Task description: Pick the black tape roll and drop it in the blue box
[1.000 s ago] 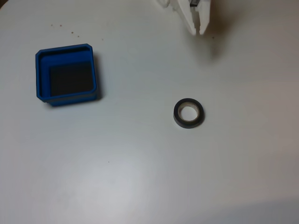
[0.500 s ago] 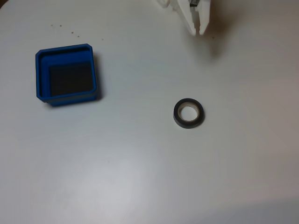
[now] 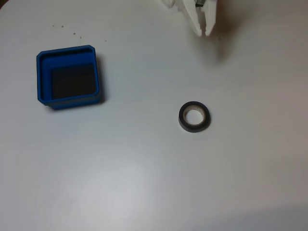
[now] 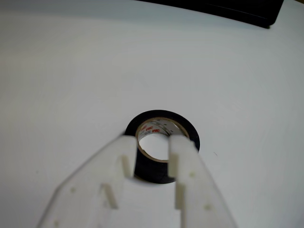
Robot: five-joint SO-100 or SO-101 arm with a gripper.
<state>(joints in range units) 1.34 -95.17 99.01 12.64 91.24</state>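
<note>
The black tape roll (image 3: 195,117) lies flat on the white table, right of centre in the fixed view, its pale core facing up. The blue box (image 3: 69,76) sits at the left with a dark floor and nothing in it. My white gripper (image 3: 204,32) hangs at the top edge, well beyond the roll and holding nothing. In the wrist view the gripper (image 4: 153,142) is slightly open, and the tape roll (image 4: 161,126) shows past the narrow gap between the fingertips (image 4: 183,145), farther along the table.
The white tabletop (image 3: 144,183) spreads bare around both objects. A few small dark specks (image 3: 67,30) mark it above the box. A dark strip (image 4: 228,9) runs along the table's far edge in the wrist view.
</note>
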